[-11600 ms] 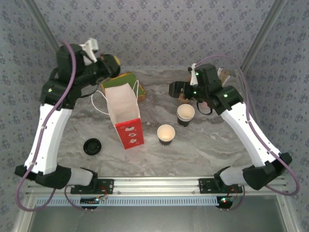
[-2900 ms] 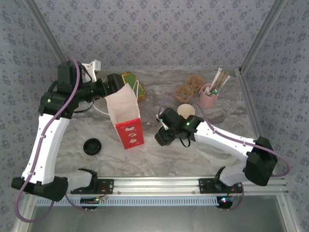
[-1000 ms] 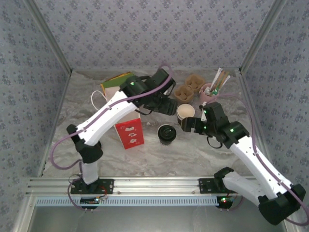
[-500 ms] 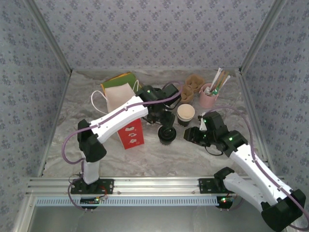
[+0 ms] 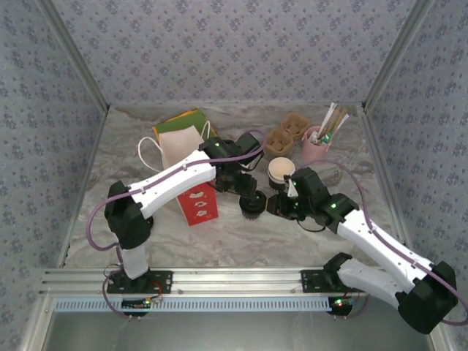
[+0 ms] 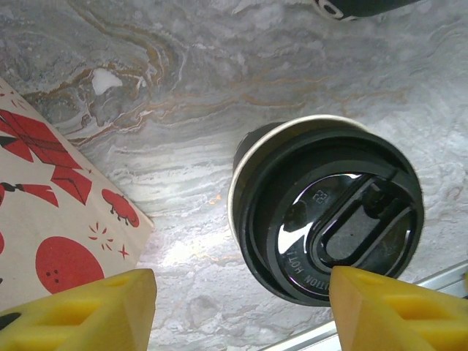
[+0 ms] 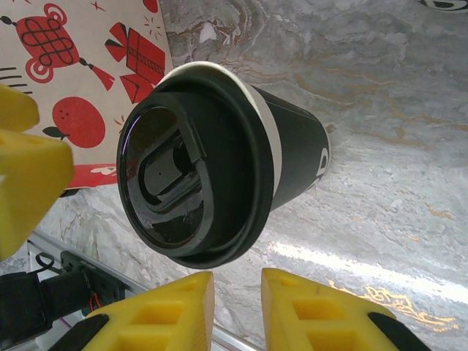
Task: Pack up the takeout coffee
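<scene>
Takeout coffee (image 5: 251, 205): dark paper cup with a white rim and black lid resting off-centre on it, not pressed down, upright on the marbled desk (image 5: 219, 238), just beside the red-and-white paper bag (image 5: 191, 175).
Left gripper (image 6: 241, 292): over the cup, yellow fingers (image 6: 88, 307) well apart, the lid showing between them, clamped on nothing.
Right gripper (image 7: 238, 281): near the cup on the side away from the bag, fingers (image 7: 157, 311) nearly together with a narrow gap, nothing between.
Lidless cup (image 5: 281, 171): just behind.
Pink cup of sticks (image 5: 316, 148) and cardboard carrier (image 5: 284, 136): further back.
</scene>
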Tool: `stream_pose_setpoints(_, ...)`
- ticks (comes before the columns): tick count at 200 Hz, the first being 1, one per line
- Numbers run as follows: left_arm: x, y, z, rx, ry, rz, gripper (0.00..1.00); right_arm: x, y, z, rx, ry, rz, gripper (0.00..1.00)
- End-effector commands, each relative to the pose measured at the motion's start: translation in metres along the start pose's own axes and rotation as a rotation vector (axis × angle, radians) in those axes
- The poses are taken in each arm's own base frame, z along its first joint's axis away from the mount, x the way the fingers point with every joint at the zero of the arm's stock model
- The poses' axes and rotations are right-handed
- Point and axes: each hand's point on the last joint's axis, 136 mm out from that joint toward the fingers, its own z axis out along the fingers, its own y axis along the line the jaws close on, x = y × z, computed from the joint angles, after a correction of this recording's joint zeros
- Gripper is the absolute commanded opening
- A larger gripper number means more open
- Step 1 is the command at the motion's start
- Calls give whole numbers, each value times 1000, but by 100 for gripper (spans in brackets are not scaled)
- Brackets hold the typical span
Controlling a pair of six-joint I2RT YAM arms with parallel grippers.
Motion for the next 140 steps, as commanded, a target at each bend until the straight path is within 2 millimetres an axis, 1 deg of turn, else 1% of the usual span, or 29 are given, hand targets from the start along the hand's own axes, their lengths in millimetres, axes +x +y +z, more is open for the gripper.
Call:
stream_pose_setpoints(1, 0, -5, -10, 42, -23, 12, 62, 0, 5, 5, -16, 7, 1, 24)
stream_pose_setpoints(89, 3, -5, -8, 45, -10, 18, 61, 1, 6, 18, -12, 30, -12, 23)
stream_pose_setpoints(140, 4, -5, -5, 46, 3, 24, 63, -2, 8, 20, -5, 28, -25, 23)
